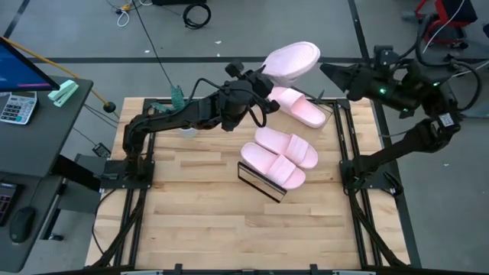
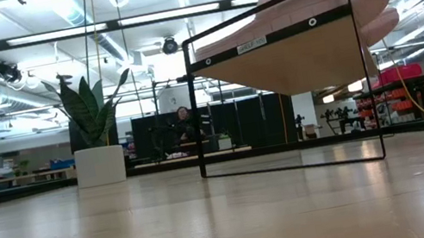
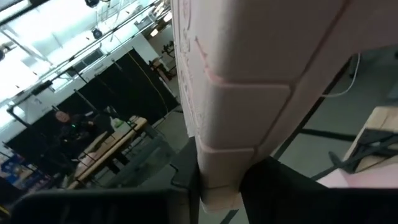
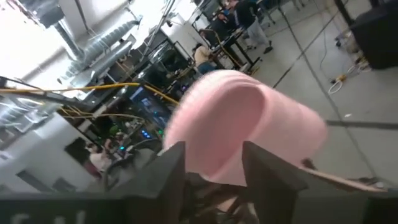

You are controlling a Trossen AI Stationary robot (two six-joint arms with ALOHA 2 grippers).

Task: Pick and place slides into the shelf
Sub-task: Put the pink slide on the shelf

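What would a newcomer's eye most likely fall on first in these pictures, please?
Probably the pale pink slide lifted over the table's far edge, with the left gripper closed on it and the right gripper just beside it. Next, three slides resting on the slanted shelf mid-table, one lying behind the other two.

Near half of the surface lies open.
Shelf with three slides blocks the middle; both arms crowd the far edge.
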